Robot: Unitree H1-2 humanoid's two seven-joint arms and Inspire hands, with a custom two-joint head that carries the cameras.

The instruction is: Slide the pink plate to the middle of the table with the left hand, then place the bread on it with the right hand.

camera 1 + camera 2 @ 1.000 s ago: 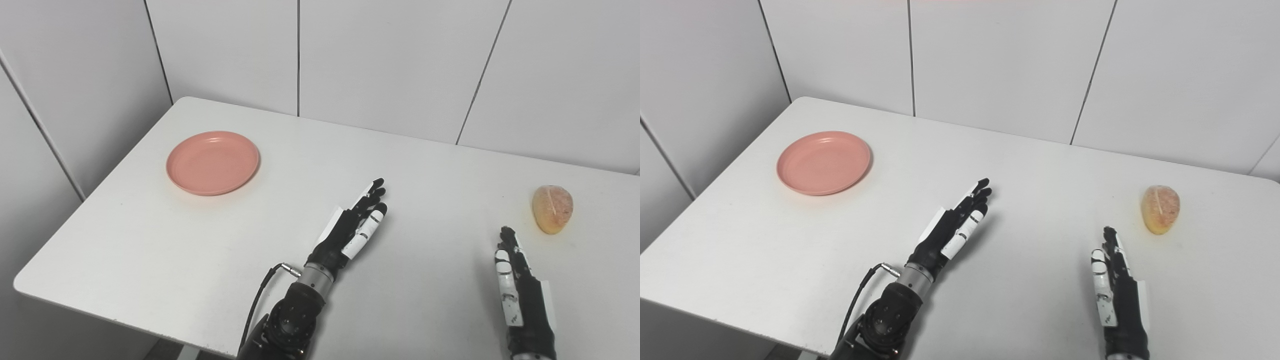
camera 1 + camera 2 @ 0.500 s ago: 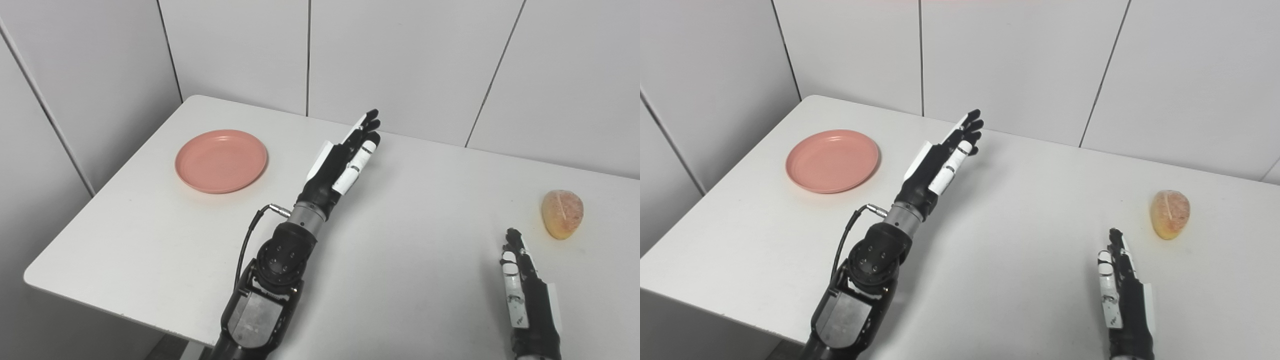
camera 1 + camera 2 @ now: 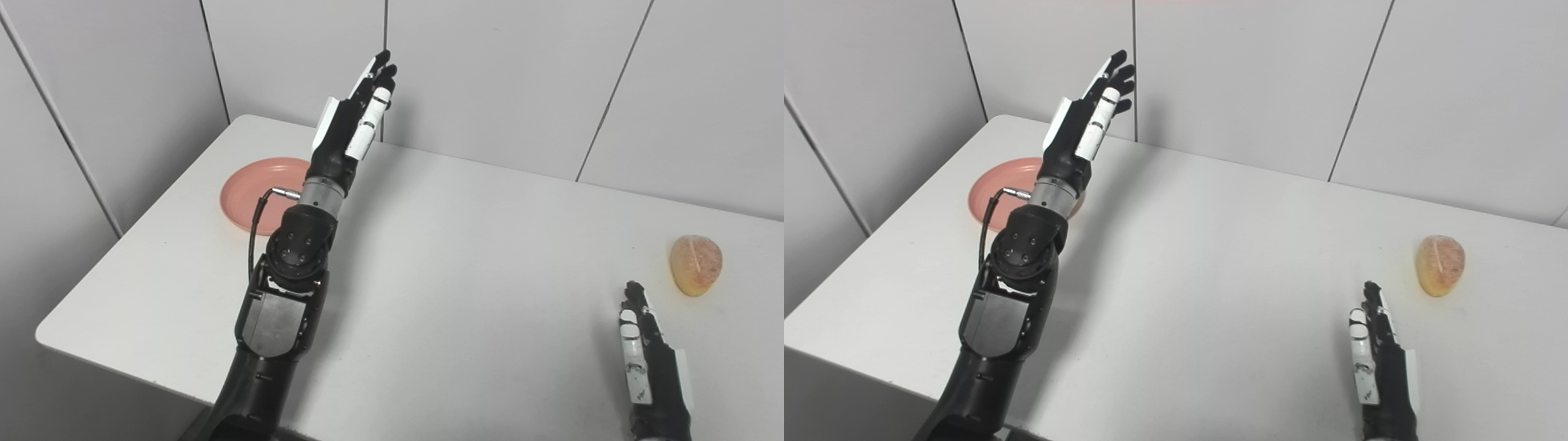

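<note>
Fingers of the left hand (image 3: 353, 116) are stretched out straight and close side by side, holding nothing, and the hand now stands high in the upper middle-left of the frame, in front of the wall panels. A second ago it lay low near the centre of the table; half a second ago it was partway up; since then the arm has swung up and toward the left, so that the wrist and forearm now cover the right part of the pink plate (image 3: 248, 196). The view itself has also drifted a little, so the small shift of the plate and bread in the picture is the camera's, not theirs. My reading is that the reach for the plate is under way but contact is not made: the hand is raised well above the plate and must come down onto or beside its rim before any sliding can start.

Plate and bread both sit where they began: the plate at the upper left of the white table (image 3: 465, 263), near the far left corner, the bread (image 3: 696, 264) at the right edge of the frame. The right hand (image 3: 1381, 361) waits at the lower right, fingers straight and together, empty, near the bread but not touching it.

Nothing lies between the plate and the middle of the table, so the sliding path looks open.
</note>
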